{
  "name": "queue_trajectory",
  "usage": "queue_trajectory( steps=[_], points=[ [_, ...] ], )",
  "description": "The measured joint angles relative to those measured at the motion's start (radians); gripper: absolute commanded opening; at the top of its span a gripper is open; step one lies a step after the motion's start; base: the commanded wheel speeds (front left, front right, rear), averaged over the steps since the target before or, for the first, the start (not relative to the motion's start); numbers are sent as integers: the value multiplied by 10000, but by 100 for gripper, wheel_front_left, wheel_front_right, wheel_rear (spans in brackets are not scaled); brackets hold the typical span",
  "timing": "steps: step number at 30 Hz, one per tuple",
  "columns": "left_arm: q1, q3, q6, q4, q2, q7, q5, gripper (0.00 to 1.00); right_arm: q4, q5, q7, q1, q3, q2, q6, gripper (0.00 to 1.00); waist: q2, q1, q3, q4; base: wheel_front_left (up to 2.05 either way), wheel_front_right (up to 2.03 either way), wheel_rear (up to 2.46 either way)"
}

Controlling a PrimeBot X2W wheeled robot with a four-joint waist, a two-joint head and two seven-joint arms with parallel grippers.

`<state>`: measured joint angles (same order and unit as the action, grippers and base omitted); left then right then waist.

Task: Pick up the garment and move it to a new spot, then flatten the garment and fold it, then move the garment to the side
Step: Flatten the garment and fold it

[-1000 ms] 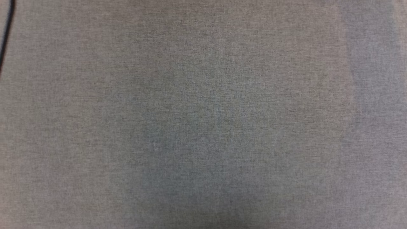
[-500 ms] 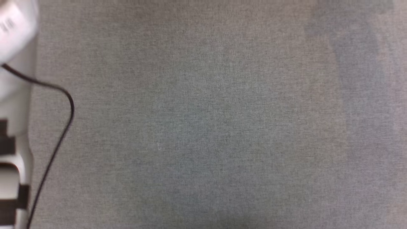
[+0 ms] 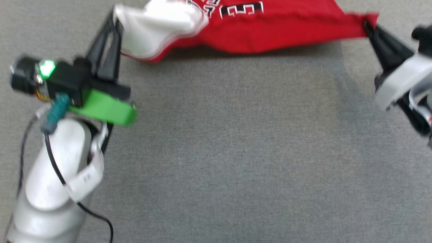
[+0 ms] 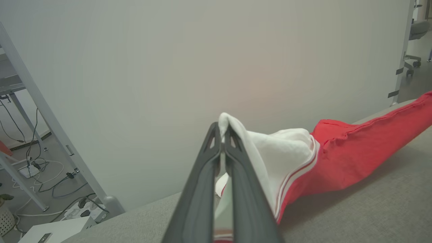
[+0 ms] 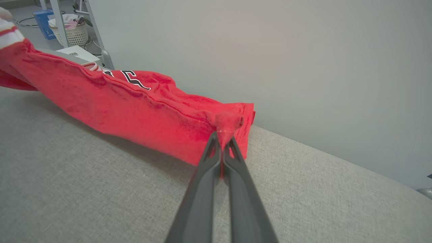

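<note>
Here the garment (image 3: 270,32) is stretched along the far side of the grey fabric surface (image 3: 236,152), sagging between two grips: the left gripper (image 3: 115,20) clamped on its white sleeve at the left, the right gripper (image 3: 367,26) pinching its red corner at the right.

Soft even light, faint shadow under the garment (image 3: 276,33); head view motion-blurred, wrist views bowed at edges.

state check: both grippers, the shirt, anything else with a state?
left gripper, shut on the garment's white end
right gripper, shut on the garment's red corner
garment, strung between both grippers, bunched, not flat
green light on left wrist, lit
</note>
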<state>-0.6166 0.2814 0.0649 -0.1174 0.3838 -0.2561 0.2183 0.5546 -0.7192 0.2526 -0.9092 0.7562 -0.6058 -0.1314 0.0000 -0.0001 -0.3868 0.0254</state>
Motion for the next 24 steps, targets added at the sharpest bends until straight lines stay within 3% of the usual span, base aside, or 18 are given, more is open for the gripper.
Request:
queue_trajectory(
  steps=[11, 24],
  points=[
    [4056, -81, -167, 353, -115, 0, 213, 0, -784, -907, -33, 3099, 418, -1020, 0, 0, 0, -1, 1531, -181, 0, 0, 0],
    [7764, 13, -531, 284, -627, 0, 941, 0, -1534, -1599, -318, 6543, 6, -1371, 0, 0, 0, -1, 3030, -372, 0, 0, 0]
  ],
)
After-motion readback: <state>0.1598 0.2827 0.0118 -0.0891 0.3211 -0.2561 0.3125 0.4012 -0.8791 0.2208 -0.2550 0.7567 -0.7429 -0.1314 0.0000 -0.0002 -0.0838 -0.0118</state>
